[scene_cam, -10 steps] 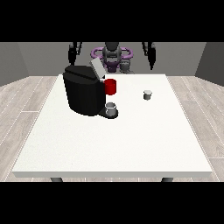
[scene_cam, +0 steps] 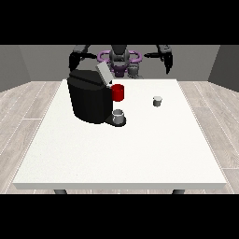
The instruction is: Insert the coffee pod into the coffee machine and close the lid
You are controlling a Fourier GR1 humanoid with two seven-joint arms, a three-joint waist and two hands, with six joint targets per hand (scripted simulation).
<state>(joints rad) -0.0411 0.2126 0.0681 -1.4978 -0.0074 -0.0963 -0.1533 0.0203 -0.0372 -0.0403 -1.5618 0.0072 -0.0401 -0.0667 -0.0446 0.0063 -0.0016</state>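
A white worktop point(scene_cam: 116, 154) fills most of the view, with the robot point(scene_cam: 120, 58) small behind its far edge. A black coffee machine point(scene_cam: 89, 98) stands on the worktop's far left part, its grey lid point(scene_cam: 104, 73) tilted up and open at the top. A red part point(scene_cam: 118, 92) juts from the machine's front on the side toward the view's right, and a small grey cup point(scene_cam: 119, 116) sits just below it on the machine's base. The pod point(scene_cam: 158, 101), a small pale grey cup-shaped piece, stands upright on the worktop well apart from the machine, toward the view's right and clear of both hands. The robot hand at the view's left point(scene_cam: 73, 60) hangs above and behind the machine's top, touching nothing that can be made out. The robot hand at the view's right point(scene_cam: 168, 63) is raised in the air past the worktop's far edge, behind the pod and holding nothing. Both hands are small and dark here, so whether their fingers are spread or curled cannot be told.
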